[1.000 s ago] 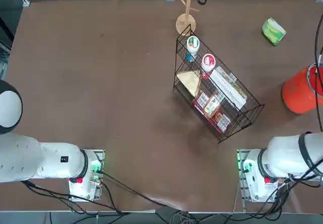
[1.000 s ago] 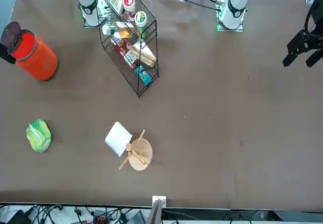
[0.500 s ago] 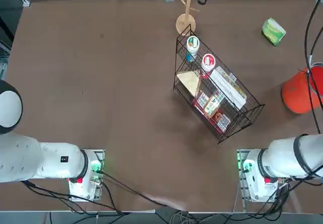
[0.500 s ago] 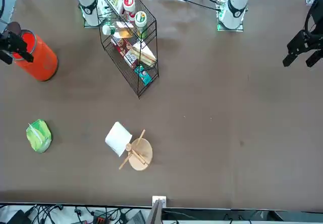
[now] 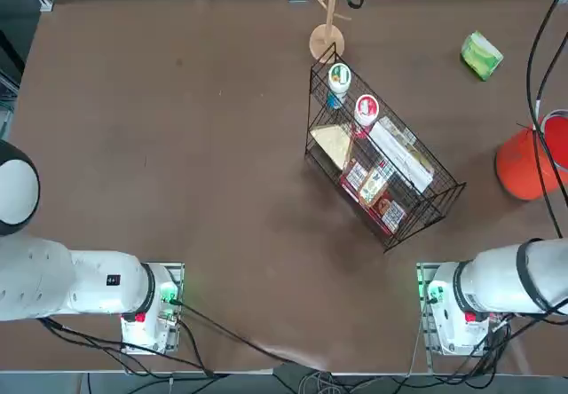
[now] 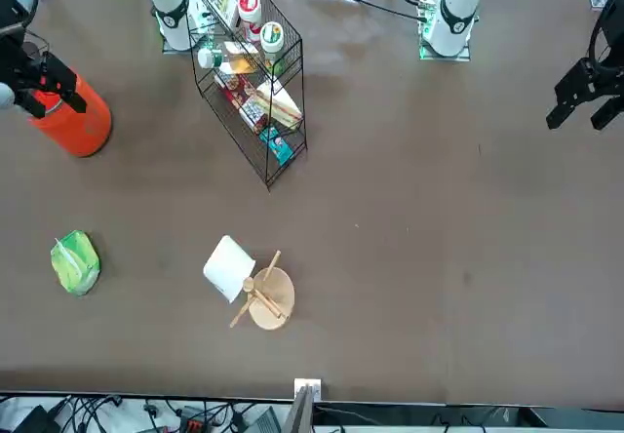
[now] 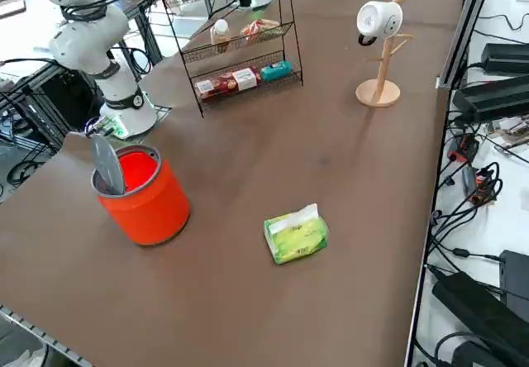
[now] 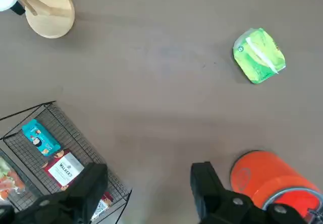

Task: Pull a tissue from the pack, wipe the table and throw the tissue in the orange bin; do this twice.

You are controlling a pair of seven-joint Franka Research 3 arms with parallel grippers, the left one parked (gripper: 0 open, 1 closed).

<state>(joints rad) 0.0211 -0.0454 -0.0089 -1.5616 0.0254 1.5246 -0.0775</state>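
Big dark-brown surface [image 5: 177, 145] carries everything. Landmark: the orange bin [image 7: 147, 195]. Black wire rack [image 5: 382, 177] full of snack packets and jars stands well apart from the bin, toward the middle of the surface. The bin is upright near the surface edge on my working side, its grey lid [image 7: 107, 165] tipped up inside the rim. My right pincer [image 8: 149, 188] hangs above the surface just beside the bin, between bin and rack, fingers [image 8: 204, 186] spread wide apart, nothing between them. In the front view the pincer [image 6: 44, 87] shows over the bin's top. Wooden mug tree [image 7: 382, 53] with a white mug [image 7: 377, 18] stands well apart from the bin, past the rack. The green pack [image 7: 296, 233], a white tissue tip poking from its top, lies flat near the bin, not touching it.
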